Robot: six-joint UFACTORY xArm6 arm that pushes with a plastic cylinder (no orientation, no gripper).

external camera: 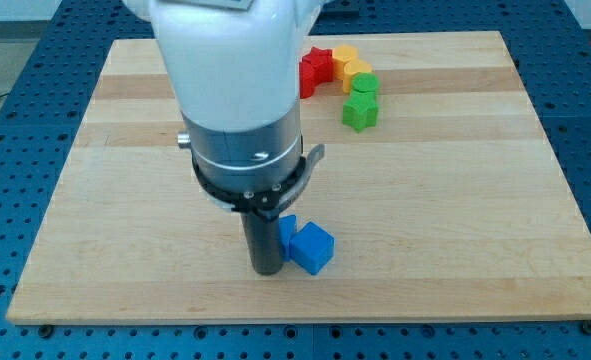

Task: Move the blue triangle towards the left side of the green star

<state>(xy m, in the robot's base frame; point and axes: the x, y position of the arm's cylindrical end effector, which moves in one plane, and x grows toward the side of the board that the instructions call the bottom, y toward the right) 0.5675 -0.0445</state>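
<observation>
My tip rests on the wooden board near the view's bottom centre. A blue block, partly hidden by the rod so its shape is unclear, touches the rod's right side. A blue cube sits just right of it, against it. The green star lies far up and to the right, near the view's top. My tip is directly left of both blue blocks and well below-left of the green star.
A second green block sits just above the green star. Two red blocks and two yellow blocks cluster at the top. The arm's body hides the board's upper middle.
</observation>
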